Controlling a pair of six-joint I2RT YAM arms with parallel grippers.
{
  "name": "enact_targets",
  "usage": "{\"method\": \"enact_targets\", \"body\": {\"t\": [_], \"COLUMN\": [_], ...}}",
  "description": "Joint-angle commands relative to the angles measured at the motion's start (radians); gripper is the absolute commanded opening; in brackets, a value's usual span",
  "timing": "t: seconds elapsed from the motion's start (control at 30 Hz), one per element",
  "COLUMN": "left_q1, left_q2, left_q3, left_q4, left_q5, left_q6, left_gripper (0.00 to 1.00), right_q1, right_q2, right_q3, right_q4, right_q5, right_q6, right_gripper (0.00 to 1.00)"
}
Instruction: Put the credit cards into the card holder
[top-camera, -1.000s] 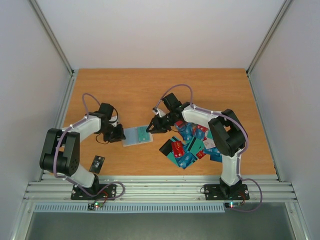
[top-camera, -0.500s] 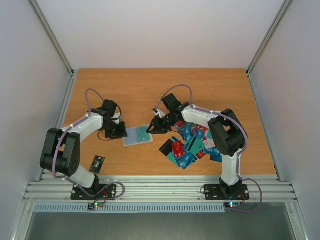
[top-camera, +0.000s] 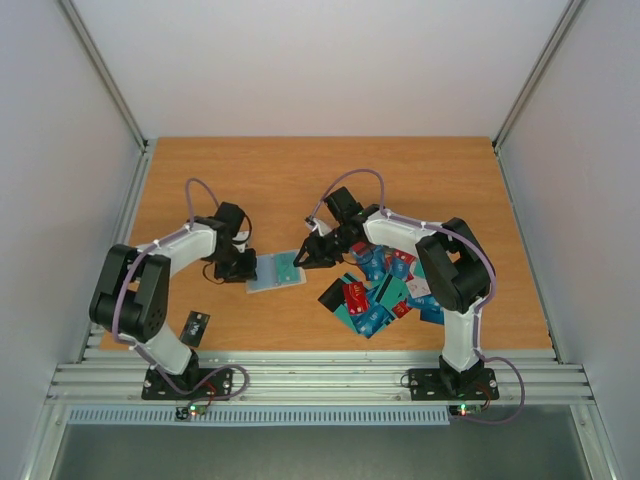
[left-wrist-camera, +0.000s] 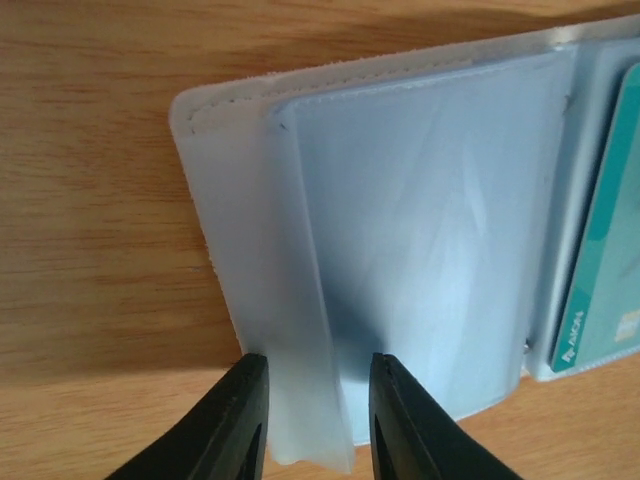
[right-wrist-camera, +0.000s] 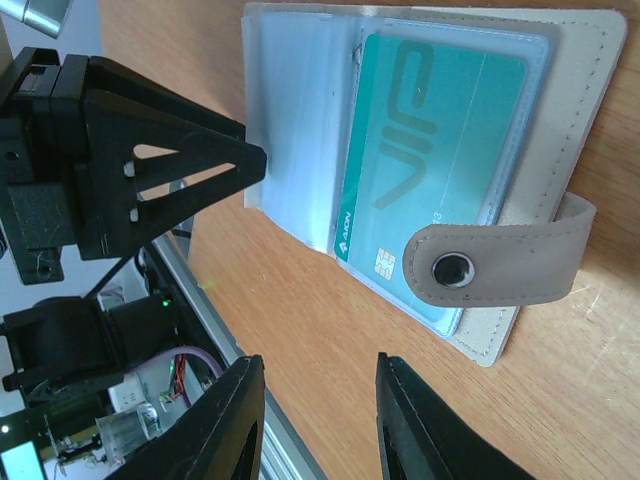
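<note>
Plain white walls close in a wood-grain table, with aluminium rails along its near edge where both arms are bolted. We find the small cream-beige rectangular card holder lying open and flat on the table near the middle, between the two arms. One teal plastic card printed VIP sits inside a greyish clear sleeve on the side with the snap strap, so we judge the task barely begun. The heap of teal, blue and red credit cards lies loose on the table near the holder's right, beside the right arm, and all of it is left to load. A small dark rectangle lies apart near the left arm's base; we cannot tell whether it is a card. Our left hand is low at the holder's left edge, its two fingers parted, with the free edge of an empty clear sleeve lying between them; we see no pinch on it. Our right hand hovers by the holder's right side, fingers apart and empty, bare wood showing between them. We take the step in hand to be readying a sleeve for another card.
</note>
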Motion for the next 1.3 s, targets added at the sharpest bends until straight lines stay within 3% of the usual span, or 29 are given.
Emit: {"method": "enact_targets", "body": {"t": [0.0,0.33,0.77,1.07,1.27], "left_q1": [-0.021,-0.048,-0.053,-0.054,-0.055], "left_q2": [0.032,0.031,-0.029,-0.029,0.003], "left_q3": [0.039,0.066,0.171,0.199,0.213], "left_q4": [-0.018,-0.038,-0.143,-0.057,-0.039], "left_q5": [-0.049,-0.078,-0.088,0.121,0.168], "left_q6": [0.005,0.0,-0.003,-0.034,-0.033], "left_gripper": [0.29,0.05,0.01,0.01,0.02], "right_q1": [0.003,0.001,-0.007,-0.024,-0.044], "right_q2": [0.002,-0.012,-0.018,-0.033,-0.055], "right_q3": [0.012,-0.002,-0.005,-0.023,-0.054], "right_q4": [-0.007,-0.01,-0.012,0.001,0.027], "right_q5": [-0.002,0.0,-0.001,0.003,-0.001], "right_q6": [-0.021,-0.029,-0.032,-0.015,0.0], "right_gripper": [0.32,0.32,0.32,0.32,0.32]}}
